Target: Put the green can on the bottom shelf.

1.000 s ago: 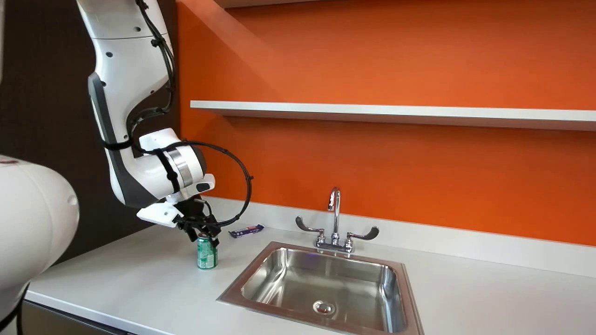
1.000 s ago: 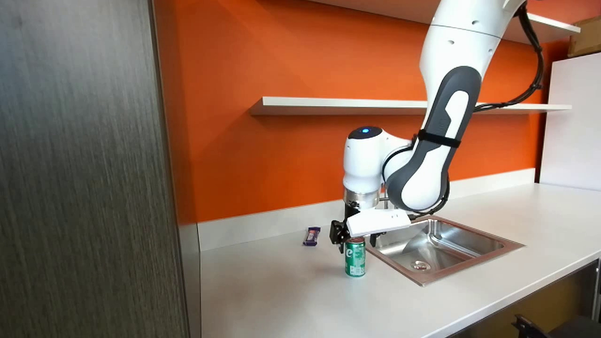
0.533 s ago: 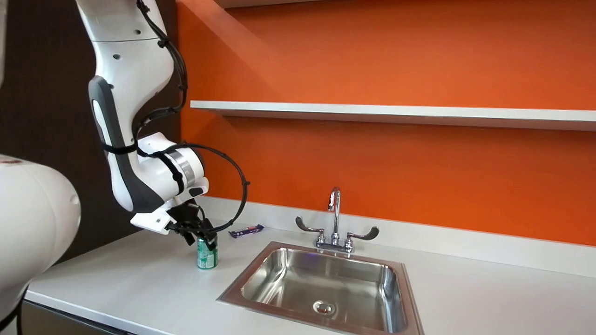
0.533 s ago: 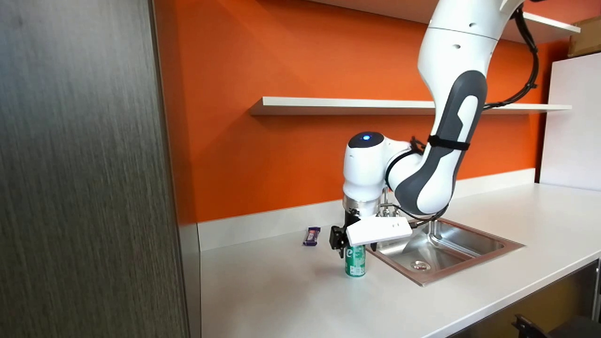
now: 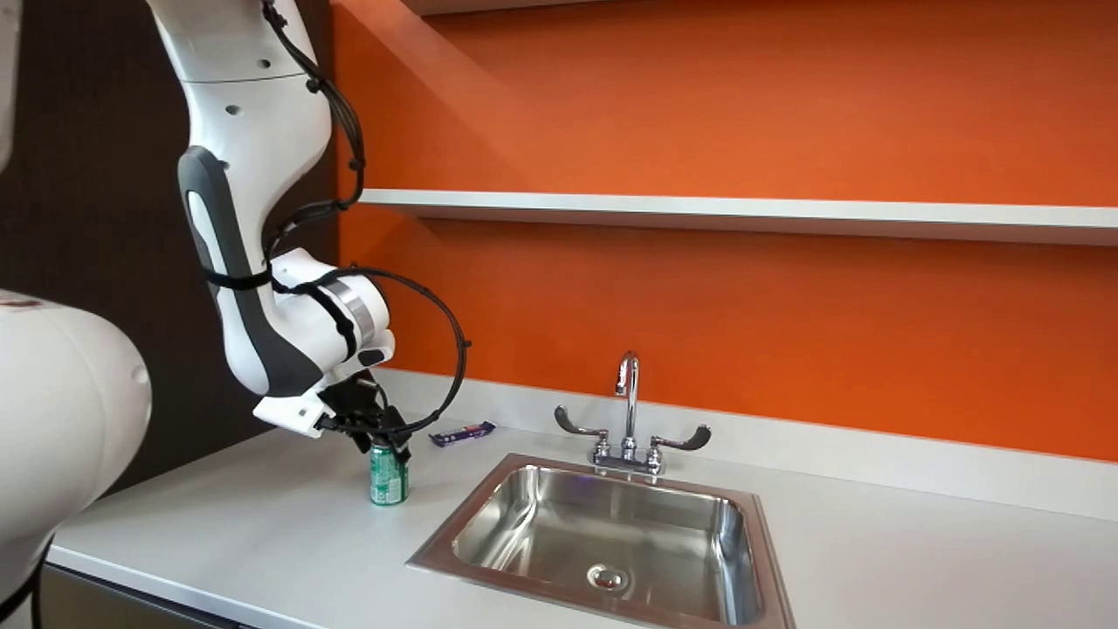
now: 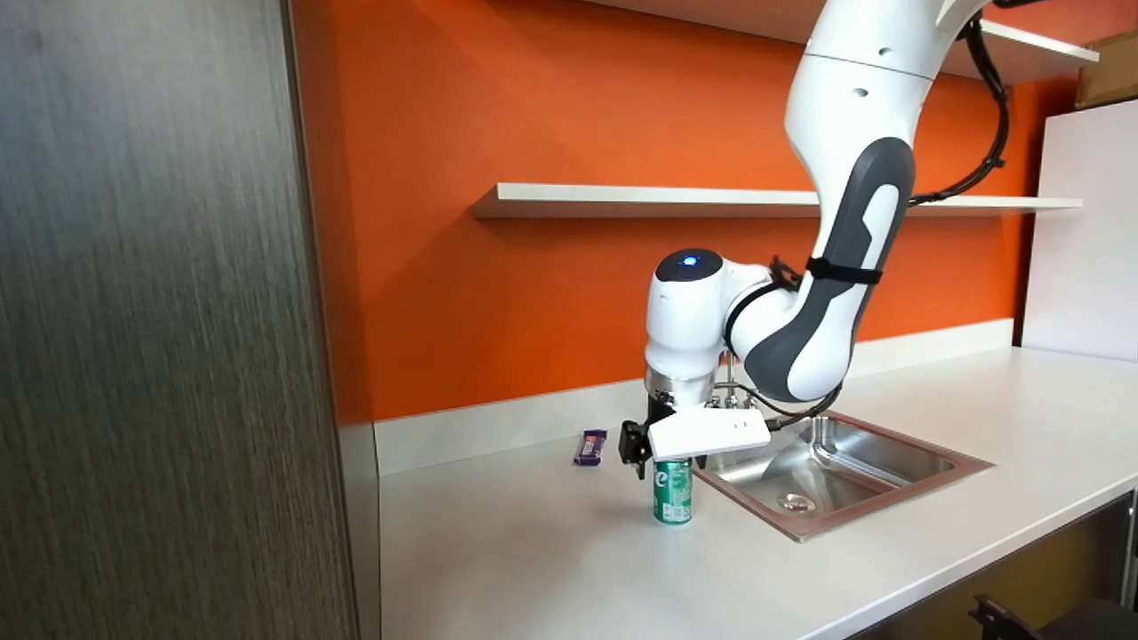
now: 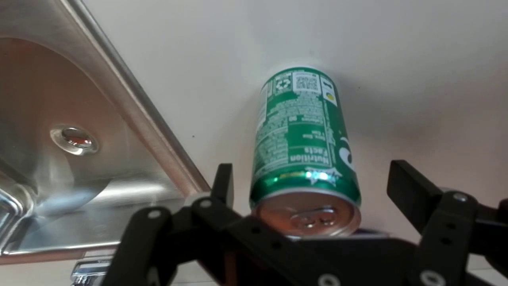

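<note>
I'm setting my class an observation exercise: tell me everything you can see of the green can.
The green can looks like metal, with white print including a Nutrition Facts panel, a QR code and a recycling symbol. Its reddish-looking lid carries a pull tab; whether it is sealed is unclear. It stands upright on the counter beside the sink. The open gripper straddles its top without visible contact, a gap on each side.
</note>
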`<state>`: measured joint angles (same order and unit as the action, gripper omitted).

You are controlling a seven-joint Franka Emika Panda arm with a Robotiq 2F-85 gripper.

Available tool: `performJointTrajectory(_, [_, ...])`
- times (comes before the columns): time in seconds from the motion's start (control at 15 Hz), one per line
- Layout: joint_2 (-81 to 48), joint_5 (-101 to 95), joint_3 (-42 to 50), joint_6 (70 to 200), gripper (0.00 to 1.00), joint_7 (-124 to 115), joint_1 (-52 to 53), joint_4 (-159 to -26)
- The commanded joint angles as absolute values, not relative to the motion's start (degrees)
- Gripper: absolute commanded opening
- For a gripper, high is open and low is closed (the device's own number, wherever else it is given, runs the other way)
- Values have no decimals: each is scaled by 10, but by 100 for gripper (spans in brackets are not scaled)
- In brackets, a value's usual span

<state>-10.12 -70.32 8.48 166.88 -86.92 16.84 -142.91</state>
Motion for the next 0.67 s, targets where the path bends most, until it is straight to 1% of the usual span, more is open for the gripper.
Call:
performJointTrajectory(0.0, [-114, -710, 89, 1668, 100, -879, 168, -1399])
performJointTrajectory(0.47, [-133, -732, 92, 1669, 100, -904, 173, -1396])
performJointTrajectory(0.53, [-135, -734, 93, 1670, 83, -906, 174, -1395])
performJointTrajectory(0.6, [-136, -733, 93, 1671, 74, -905, 173, -1394])
